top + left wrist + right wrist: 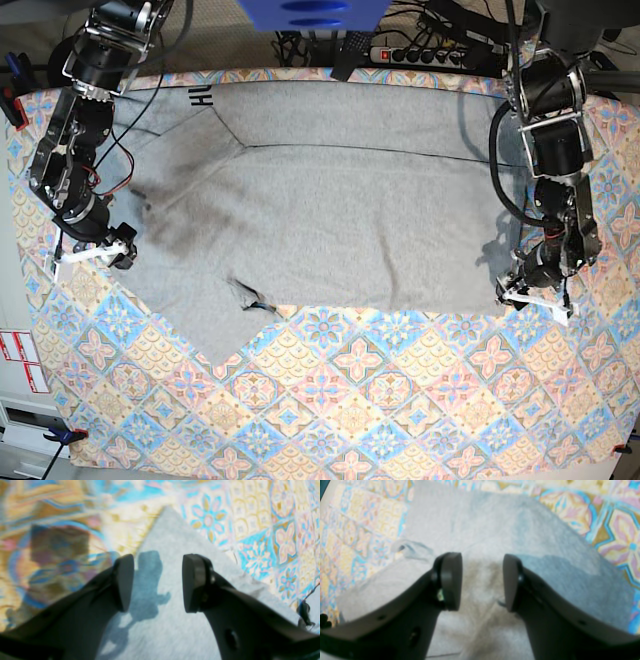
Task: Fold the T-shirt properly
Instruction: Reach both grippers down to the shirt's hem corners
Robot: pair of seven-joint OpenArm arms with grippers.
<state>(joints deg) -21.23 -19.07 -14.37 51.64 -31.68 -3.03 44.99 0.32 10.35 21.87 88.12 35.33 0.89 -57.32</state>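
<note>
Both end effectors stand open, nothing held: left end effector [535, 293] over the T-shirt [320, 220] corner at right, right end effector [95, 250] at left. Spread across the far table [330, 400], each corner wants pinching squarely, one layer.

Count taken from the base view:

- 1 heather-grey cotton T-shirt [330, 220] lay spread out
- 1 colourful diamond-patterned tablecloth [400, 390] was under it
- 2 black robot arms stood at the sides, each with 1 gripper: left gripper [536, 297], right gripper [95, 252]
- 1 black power strip [425, 48] sat beyond the far edge
- 1 blue object [312, 14] was at top centre
</note>
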